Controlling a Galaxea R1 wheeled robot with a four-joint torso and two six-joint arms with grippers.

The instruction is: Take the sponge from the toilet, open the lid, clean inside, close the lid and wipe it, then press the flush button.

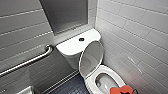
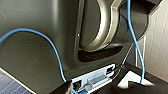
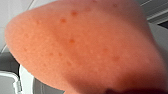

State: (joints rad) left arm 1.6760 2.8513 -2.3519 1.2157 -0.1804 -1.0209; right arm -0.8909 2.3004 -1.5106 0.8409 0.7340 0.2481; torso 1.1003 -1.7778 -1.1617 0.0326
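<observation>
Entry: sponge (image 1: 127, 88), orange-red, over the toilet (image 1: 70, 46) bowl rim.
Right gripper (image 1: 124, 92) fingers clamped on it; lid (image 1: 91, 58) upright beyond the fingers, flush button (image 1: 81, 39) farther back.

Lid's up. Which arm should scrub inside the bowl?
Right. The sponge is at the toilet bowl's near rim and looms close to the right wrist camera, apparently in its jaws; the lid stands open. The left wrist camera faces the robot's own body.

Place: tiled washroom.
Fixture: white toilet (image 1: 75, 45), lid (image 1: 91, 58) raised.
Walls: pale glossy brick-laid tiles (image 1: 135, 32).
Rail: metal grab bar (image 1: 27, 62) on wall.
Floor (image 1: 72, 86): dark blue.
</observation>
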